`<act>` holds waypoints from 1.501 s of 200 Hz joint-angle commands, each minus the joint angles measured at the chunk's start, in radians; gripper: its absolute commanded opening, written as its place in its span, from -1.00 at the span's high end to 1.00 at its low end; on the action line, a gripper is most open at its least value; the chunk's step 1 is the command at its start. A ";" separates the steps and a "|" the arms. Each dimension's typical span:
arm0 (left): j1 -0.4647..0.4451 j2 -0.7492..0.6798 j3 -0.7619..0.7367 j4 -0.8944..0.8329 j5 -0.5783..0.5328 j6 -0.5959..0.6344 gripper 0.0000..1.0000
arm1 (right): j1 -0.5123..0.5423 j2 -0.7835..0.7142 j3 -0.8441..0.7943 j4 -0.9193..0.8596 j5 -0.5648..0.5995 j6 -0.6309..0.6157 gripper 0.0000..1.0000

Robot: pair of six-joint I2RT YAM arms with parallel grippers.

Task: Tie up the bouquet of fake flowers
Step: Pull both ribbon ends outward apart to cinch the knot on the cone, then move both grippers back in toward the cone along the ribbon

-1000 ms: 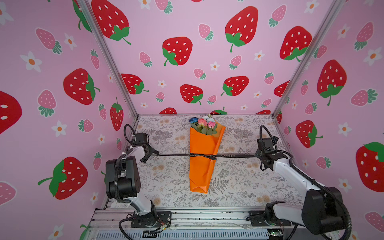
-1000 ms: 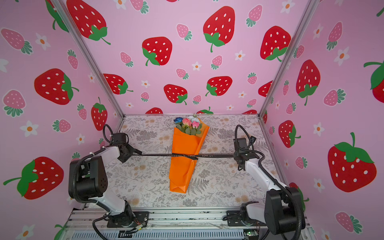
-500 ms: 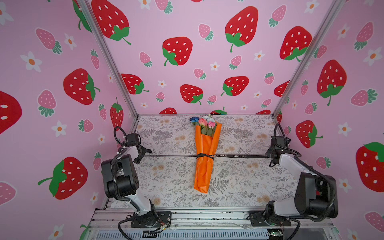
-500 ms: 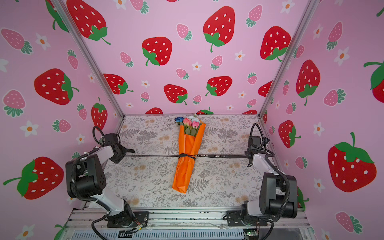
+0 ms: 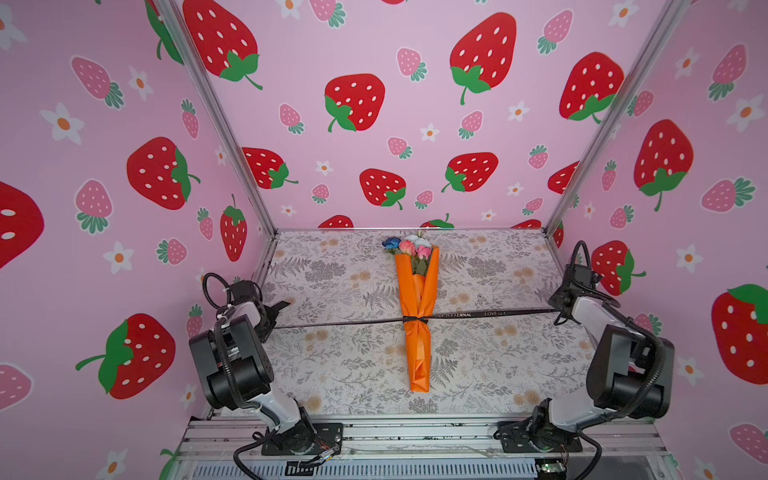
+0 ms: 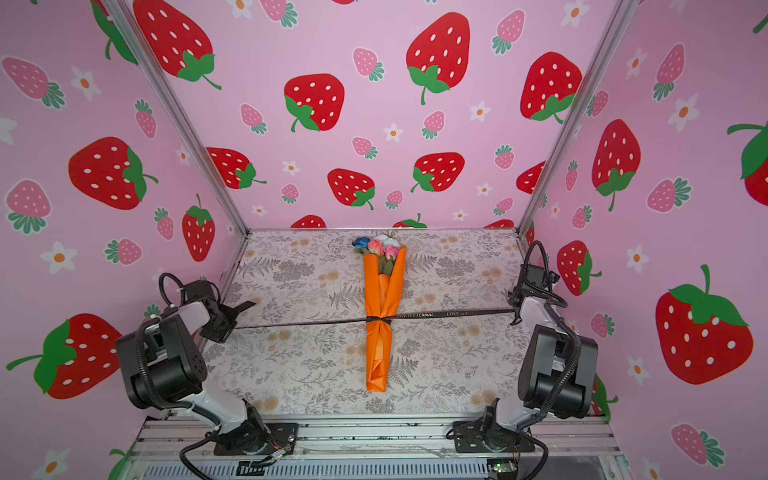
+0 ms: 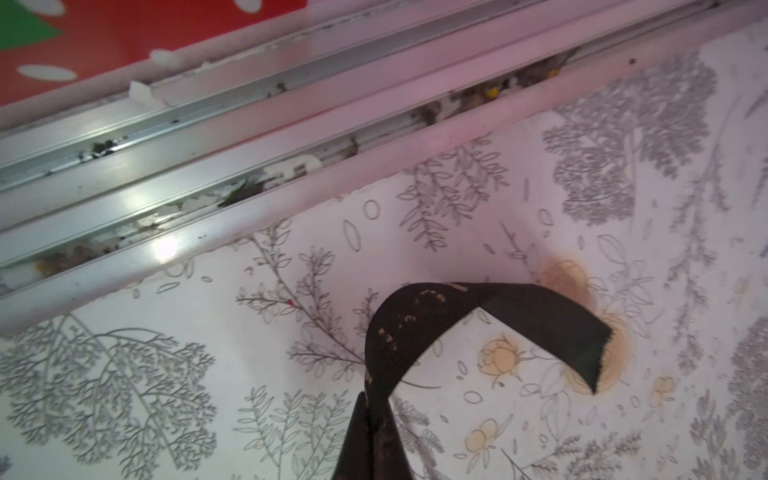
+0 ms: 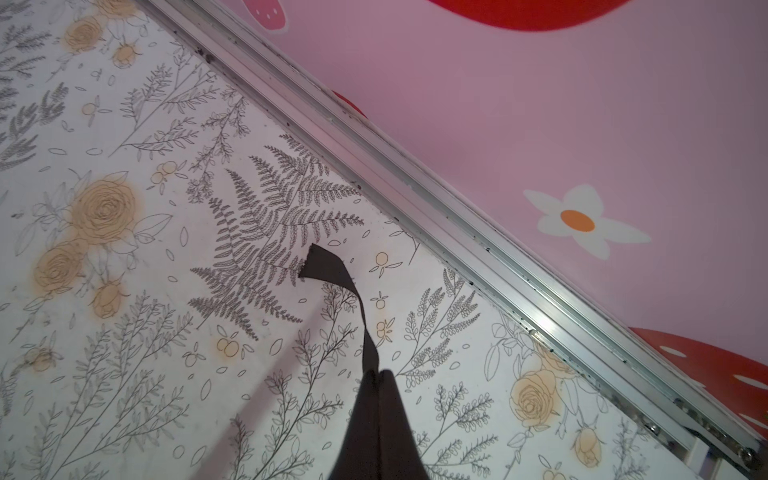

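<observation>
Covering the tabletop (image 5: 340, 365) is grey-and-tan floral paper, boxed in by pink strawberry walls (image 5: 374, 62). At the left edge the left gripper (image 7: 372, 405) is clamped on one end of the black ribbon (image 5: 478, 314). The ribbon runs taut to the bouquet of fake flowers (image 5: 419, 266) mid-table and is knotted round its orange wrap (image 5: 417, 357). At the right edge the right gripper (image 8: 379, 374) pinches the other end. A second ago both grippers were nearer the middle and the wrap was wider.
</observation>
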 commanded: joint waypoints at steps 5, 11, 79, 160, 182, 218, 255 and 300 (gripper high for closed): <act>0.082 -0.040 -0.007 0.056 -0.153 -0.026 1.00 | -0.082 0.015 0.038 0.036 0.094 -0.024 1.00; 0.082 -0.045 -0.009 0.061 -0.147 -0.022 1.00 | -0.084 0.017 0.038 0.037 0.076 -0.024 1.00; -0.034 -0.185 -0.122 0.149 0.065 -0.047 1.00 | -0.046 -0.029 0.004 0.020 -0.155 -0.043 1.00; -0.107 -0.431 -0.222 0.130 0.233 -0.104 -0.82 | 0.133 -0.263 -0.096 -0.132 -0.266 -0.002 -0.02; -0.217 -0.512 -0.226 0.070 0.208 -0.106 -0.99 | 0.277 -0.340 -0.138 -0.148 -0.309 0.047 -0.12; -0.527 -0.590 -0.274 0.076 0.209 -0.224 -0.99 | 0.474 -0.443 -0.262 -0.049 -0.405 0.242 -0.13; -0.880 -0.553 -0.360 0.206 0.082 -0.475 -0.89 | 0.696 -0.375 -0.264 0.007 -0.310 0.358 -0.23; -1.054 -0.395 -0.320 0.291 0.041 -0.526 -0.96 | 0.868 -0.191 -0.153 0.010 -0.198 0.333 -0.37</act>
